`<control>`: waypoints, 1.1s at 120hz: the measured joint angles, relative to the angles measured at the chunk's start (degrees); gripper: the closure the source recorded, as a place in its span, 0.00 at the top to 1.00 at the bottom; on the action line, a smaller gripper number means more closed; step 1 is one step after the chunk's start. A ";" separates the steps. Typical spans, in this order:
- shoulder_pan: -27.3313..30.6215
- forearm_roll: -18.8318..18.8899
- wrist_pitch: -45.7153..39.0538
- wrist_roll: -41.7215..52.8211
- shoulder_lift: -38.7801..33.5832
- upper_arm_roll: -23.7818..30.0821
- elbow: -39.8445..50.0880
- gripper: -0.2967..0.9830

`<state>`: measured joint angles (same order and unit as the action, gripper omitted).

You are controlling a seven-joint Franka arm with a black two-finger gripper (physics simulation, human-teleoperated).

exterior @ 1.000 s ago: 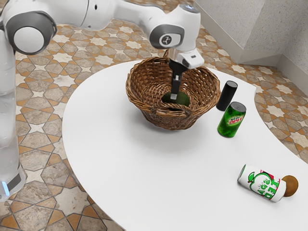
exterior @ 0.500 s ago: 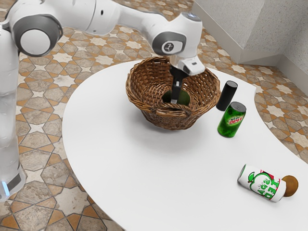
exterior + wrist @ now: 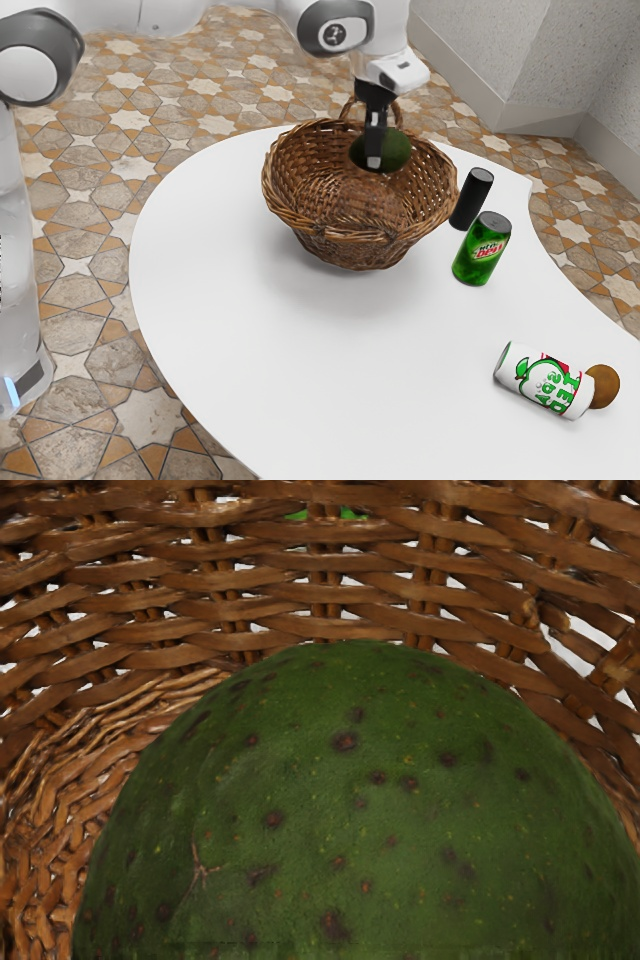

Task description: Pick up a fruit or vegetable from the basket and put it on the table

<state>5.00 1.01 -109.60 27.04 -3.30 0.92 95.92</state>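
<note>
Your gripper [image 3: 378,158] pinches the dark-spotted avocado [image 3: 396,151], fruit held up off the bottom of the wicker basket [image 3: 350,248], basket upright on white table [image 3: 290,350], green can [image 3: 482,250] standing near it.

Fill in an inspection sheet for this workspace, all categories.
Surface: white table, curved edge.
Job's things: wicker basket standing on the table; dark green avocado lifted off the basket's bottom, not yet on the table. Whether it clears the rim: cannot tell.
Clutter: black cylinder and green can upright beside the basket; white can on its side, round brown item next to it.
Gripper: gripper shut on the avocado.
Cables: nothing seen.
Surroundings: patterned tile floor, speckled pale wall.
</note>
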 joint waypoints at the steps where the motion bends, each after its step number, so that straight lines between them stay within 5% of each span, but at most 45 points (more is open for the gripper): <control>1: 0.31 0.05 0.15 -0.01 -0.28 0.43 -0.24 0.50; 31: -2.72 0.85 3.64 -0.14 -6.20 13.07 -3.30 0.54; 57: -2.76 1.01 4.95 -0.13 -4.21 20.43 -3.36 0.54; 116: -7.60 2.08 4.93 -0.27 6.88 23.02 -6.41 0.52; 132: -9.46 1.76 5.09 -0.40 6.91 22.92 -6.26 0.68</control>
<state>-4.46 2.77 -104.51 26.64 3.61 23.84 89.66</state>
